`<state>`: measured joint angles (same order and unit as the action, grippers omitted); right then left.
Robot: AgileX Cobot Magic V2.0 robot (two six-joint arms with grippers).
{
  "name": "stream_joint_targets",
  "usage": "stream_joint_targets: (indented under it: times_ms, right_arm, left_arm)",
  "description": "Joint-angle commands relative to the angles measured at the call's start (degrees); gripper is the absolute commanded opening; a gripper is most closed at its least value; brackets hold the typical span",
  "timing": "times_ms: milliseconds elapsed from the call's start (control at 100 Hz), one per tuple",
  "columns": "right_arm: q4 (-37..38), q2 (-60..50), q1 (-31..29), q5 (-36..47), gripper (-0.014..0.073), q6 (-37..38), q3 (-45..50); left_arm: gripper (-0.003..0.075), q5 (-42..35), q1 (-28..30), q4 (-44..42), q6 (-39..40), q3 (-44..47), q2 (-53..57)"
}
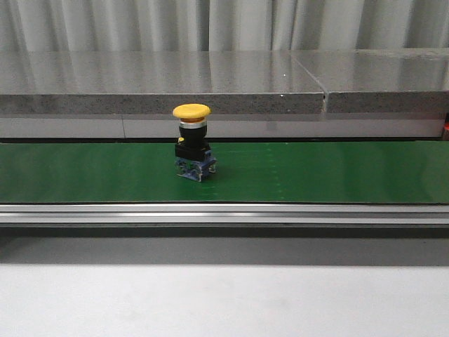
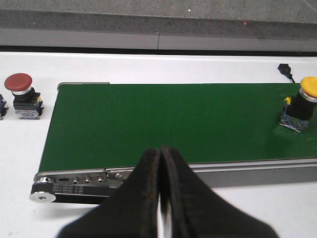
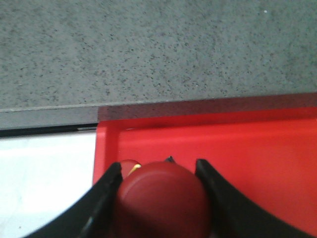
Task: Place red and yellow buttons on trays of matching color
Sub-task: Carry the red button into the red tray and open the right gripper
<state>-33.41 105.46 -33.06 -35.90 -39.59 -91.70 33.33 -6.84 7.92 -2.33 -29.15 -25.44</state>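
A yellow button [image 1: 191, 140] on a black and blue base stands upright on the green conveyor belt [image 1: 316, 172]; it also shows in the left wrist view [image 2: 303, 106]. My left gripper [image 2: 160, 153] is shut and empty, near the belt's front rail. A second red button [image 2: 21, 94] stands on the white table beyond the belt's end. My right gripper [image 3: 157, 171] is shut on a red button [image 3: 161, 201] and holds it over the red tray [image 3: 247, 158] near its corner. Neither gripper shows in the front view. No yellow tray is in view.
A grey stone ledge [image 1: 210, 81] runs behind the belt. The belt's metal rail [image 1: 224, 214] runs along its front. A black cable end [image 2: 286, 72] lies on the white table beyond the belt.
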Motion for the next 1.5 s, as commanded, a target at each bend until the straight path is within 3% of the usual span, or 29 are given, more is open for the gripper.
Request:
stream_joint_targets:
  times_ms: [0, 380, 860, 1000, 1170, 1240, 1490]
  right_arm:
    - [-1.5, -0.1, -0.8, 2.9, -0.0001, 0.1, -3.7]
    - [-1.5, 10.3, -0.9, 5.5, -0.0001, 0.1, -6.8]
    - [-2.2, 15.7, -0.9, 8.7, 0.002, 0.1, -7.5]
    - [-2.2, 16.3, -0.9, 8.4, 0.0155, 0.1, -7.5]
    - [-2.2, 16.3, -0.9, 8.3, 0.0486, 0.1, -7.6]
    - [-2.2, 16.3, -0.9, 8.4, 0.058, 0.1, -7.8]
    - [-2.2, 16.0, -0.9, 7.2, 0.0603, 0.1, -10.5]
  left_arm:
    - [-0.0019, -4.2, -0.3, 0.7, 0.2, -1.6, -0.3]
    - [-0.0019, -4.2, -0.3, 0.7, 0.2, -1.6, -0.3]
    - [-0.0019, -4.2, -0.3, 0.7, 0.2, -1.6, -0.3]
    - [-0.0019, -4.2, -0.3, 0.7, 0.2, -1.6, -0.3]
    - [-0.0019, -4.2, -0.3, 0.7, 0.2, -1.6, -0.3]
    - [-0.0019, -4.2, -0.3, 0.7, 0.2, -1.6, -0.3]
    - [-0.0019, -4.2, -0.3, 0.7, 0.2, -1.6, -0.3]
